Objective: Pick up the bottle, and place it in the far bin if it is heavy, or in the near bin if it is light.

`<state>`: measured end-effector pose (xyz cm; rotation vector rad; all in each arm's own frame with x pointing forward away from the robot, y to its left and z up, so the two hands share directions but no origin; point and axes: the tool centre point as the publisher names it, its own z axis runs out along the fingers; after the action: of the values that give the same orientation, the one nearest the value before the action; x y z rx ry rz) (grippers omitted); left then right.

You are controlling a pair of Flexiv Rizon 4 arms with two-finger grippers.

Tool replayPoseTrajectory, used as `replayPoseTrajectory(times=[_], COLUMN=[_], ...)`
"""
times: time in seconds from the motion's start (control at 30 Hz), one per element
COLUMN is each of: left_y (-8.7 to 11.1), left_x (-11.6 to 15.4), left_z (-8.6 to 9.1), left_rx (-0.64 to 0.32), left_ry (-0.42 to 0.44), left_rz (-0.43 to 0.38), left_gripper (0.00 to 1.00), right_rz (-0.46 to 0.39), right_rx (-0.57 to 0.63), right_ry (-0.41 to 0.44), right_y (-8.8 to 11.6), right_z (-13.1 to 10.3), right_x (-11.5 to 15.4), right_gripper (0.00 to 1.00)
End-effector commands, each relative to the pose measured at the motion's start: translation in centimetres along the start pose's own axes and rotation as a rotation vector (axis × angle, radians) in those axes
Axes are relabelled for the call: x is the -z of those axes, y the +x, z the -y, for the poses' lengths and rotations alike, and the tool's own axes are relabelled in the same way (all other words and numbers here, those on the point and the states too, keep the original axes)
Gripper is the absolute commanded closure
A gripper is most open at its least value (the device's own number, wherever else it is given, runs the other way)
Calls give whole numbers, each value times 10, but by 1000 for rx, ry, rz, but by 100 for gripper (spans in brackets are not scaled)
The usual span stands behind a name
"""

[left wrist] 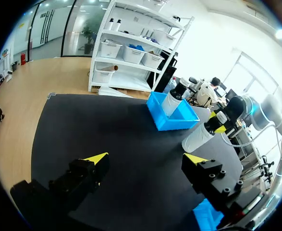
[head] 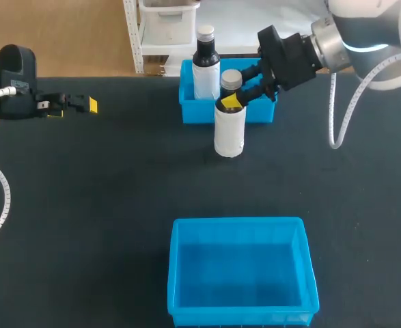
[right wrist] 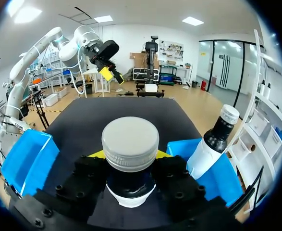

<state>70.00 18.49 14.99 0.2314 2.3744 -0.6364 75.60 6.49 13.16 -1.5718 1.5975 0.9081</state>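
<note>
Grip of right hand (head: 238, 94) around bottle (head: 229, 133) neck

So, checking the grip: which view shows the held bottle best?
Right wrist view: the bottle sits close up, neck between the fingers of the right gripper. Head view shows it whole; left wrist view, small and far.

Black table (left wrist: 107, 130) beneath the left gripper (left wrist: 146, 159); ahead of it, past the table's edge, wooden floor (left wrist: 44, 77) and white shelving (left wrist: 131, 45); bright ceiling panels (right wrist: 192, 20) high ahead of the right gripper (right wrist: 130, 155).
</note>
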Motion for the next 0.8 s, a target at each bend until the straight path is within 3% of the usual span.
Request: replayPoseTrajectory(times=[0.03, 0.6, 0.8], left_y=[0, 0, 0], left_x=[0, 0, 0], left_z=[0, 0, 0], left_rx=[0, 0, 0], left_ry=[0, 0, 0], left_rz=[0, 0, 0], left_gripper=[0, 0, 0], right_rz=[-8, 1, -12], right_rx=[9, 108, 115], right_ry=[16, 24, 45], right_y=[-16, -81, -85], right_z=[-7, -16, -16], right_x=[11, 40, 56], right_gripper=[100, 100, 100])
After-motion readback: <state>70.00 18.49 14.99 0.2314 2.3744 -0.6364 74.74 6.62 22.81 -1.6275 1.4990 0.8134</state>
